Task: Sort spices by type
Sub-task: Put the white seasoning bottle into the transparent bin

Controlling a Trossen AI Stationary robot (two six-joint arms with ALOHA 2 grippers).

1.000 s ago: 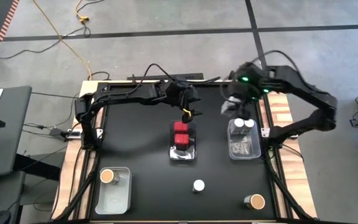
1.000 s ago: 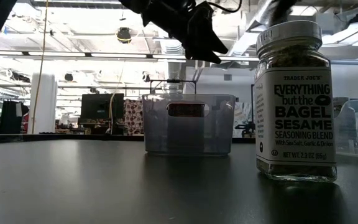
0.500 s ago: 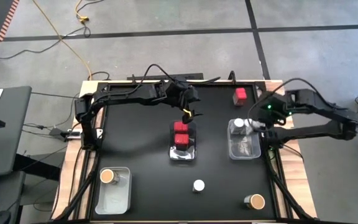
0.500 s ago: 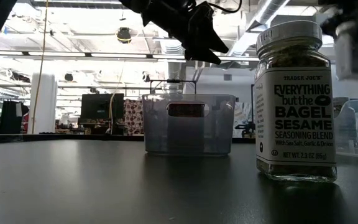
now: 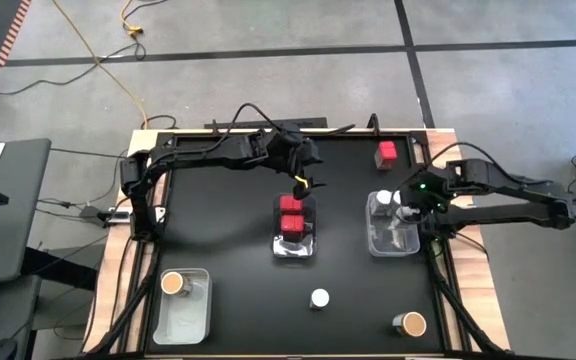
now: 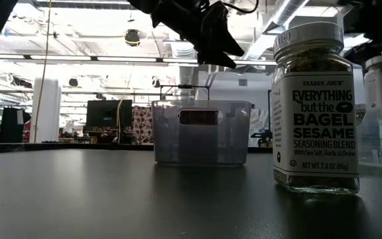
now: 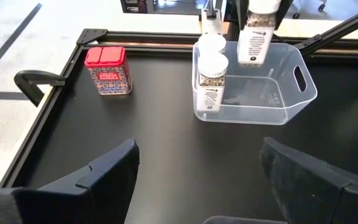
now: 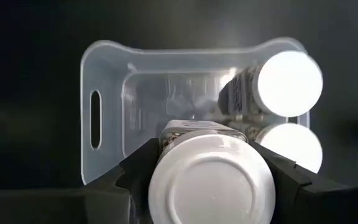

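Overhead, your right hand [image 8: 207, 186] hangs above the clear bin [image 8: 104, 68] at the bench's [image 5: 228, 260] right side, its fingers clamped narrow on a white-lidded jar [image 8: 211, 183]. 2 matching jars [image 7: 212, 79] already stand upright together at one end of that bin, and the held jar [image 7: 257, 31] sits just beside them from the left wrist view. That closeness is your main risk: lower it slightly off line and its base likely lands on a neighbour's lid or knocks 1 over. Let go too high and the jar may tip against the bin wall instead of standing. The grip looks centred on the lid end, so a swing on the way down could also clip the rim.

Your left hand [image 7: 197, 180] waits with fingers spread wide and nothing between them, up above the middle bin [image 5: 295, 245], which holds 2 red-topped tins [image 5: 291, 213]. Sorting is unfinished: 1 red tin [image 5: 386, 152] stands alone at the far edge, 1 white-lidded jar [image 5: 319, 298] stands loose on the near bench, 1 tan-topped jar [image 5: 409, 324] sits near the right corner, and another [image 5: 173, 283] rests inside the left bin [image 5: 193, 320].
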